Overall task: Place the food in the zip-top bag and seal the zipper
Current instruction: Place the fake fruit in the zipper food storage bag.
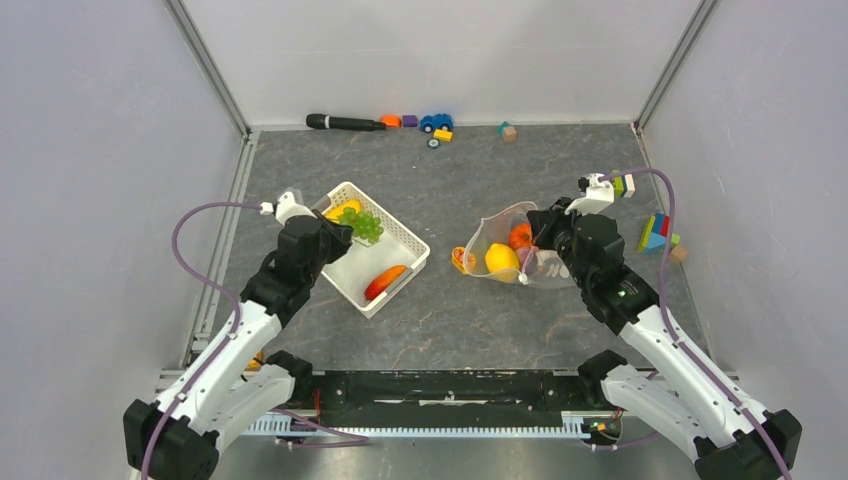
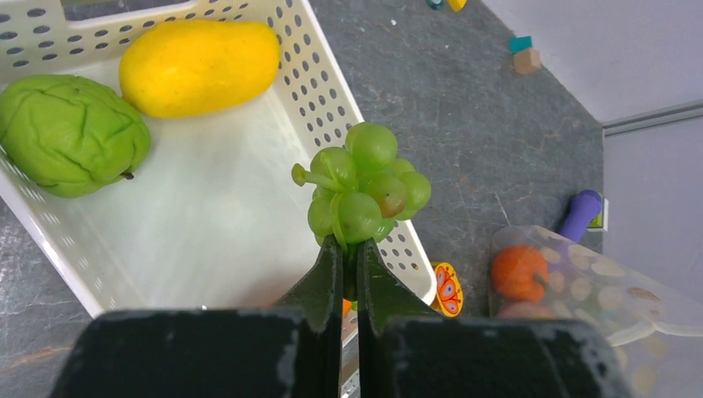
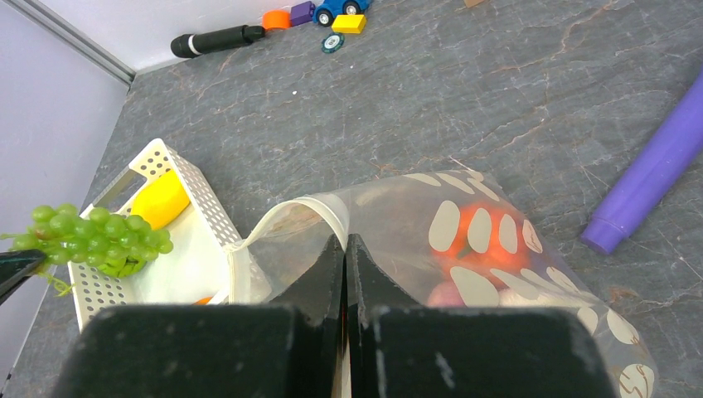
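Note:
My left gripper (image 1: 338, 228) (image 2: 349, 245) is shut on the stem of the green grapes (image 1: 365, 225) (image 2: 365, 182) and holds them above the white basket (image 1: 410, 240) (image 2: 348, 91). The yellow mango (image 2: 199, 62), green cabbage (image 2: 70, 133) and red chili (image 1: 385, 282) lie in the basket. My right gripper (image 1: 543, 240) (image 3: 346, 240) is shut on the rim of the zip-top bag (image 1: 490, 232) (image 3: 398, 207), holding its mouth open toward the basket. The zipper (image 3: 319, 207) arches up at the mouth. Inside the bag are an orange pumpkin (image 1: 520, 235) (image 3: 485, 236) and a yellow fruit (image 1: 502, 260).
A butterfly-print disc (image 1: 462, 260) (image 2: 448, 288) lies between basket and bag. A purple brush handle (image 3: 655, 170) lies right of the bag. Coloured blocks (image 1: 655, 232) sit at the right wall. A black microphone (image 1: 345, 122), a toy car (image 1: 436, 122) and blocks line the back wall.

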Tool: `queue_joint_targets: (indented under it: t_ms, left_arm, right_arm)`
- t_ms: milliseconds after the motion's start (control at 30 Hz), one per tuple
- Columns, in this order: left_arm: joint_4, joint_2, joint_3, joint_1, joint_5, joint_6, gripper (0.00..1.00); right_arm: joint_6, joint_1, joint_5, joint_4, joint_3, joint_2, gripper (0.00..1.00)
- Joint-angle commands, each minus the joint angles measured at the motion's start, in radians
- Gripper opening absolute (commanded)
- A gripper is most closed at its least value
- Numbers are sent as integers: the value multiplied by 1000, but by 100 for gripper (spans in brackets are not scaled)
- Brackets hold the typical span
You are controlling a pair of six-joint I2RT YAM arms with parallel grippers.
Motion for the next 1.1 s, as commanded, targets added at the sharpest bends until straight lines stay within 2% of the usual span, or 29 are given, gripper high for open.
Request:
queue_joint_targets:
  t_ms: [0,433,767,1067]
  left_arm:
    - [34,-73,46,1,21,59,2]
    - [85,-165,78,1,78,141,2]
    - [213,-122,115,2,336,192,2]
    - [403,-66,103,2,577,162,2]
  right_arm:
    - [3,1,-5,42,10,-16,0]
    - [-5,2,-3,42,10,-14,0]
    - [-11,1,10,41,14,-8,0]
    - [-19,1,11,31,16,-31,0]
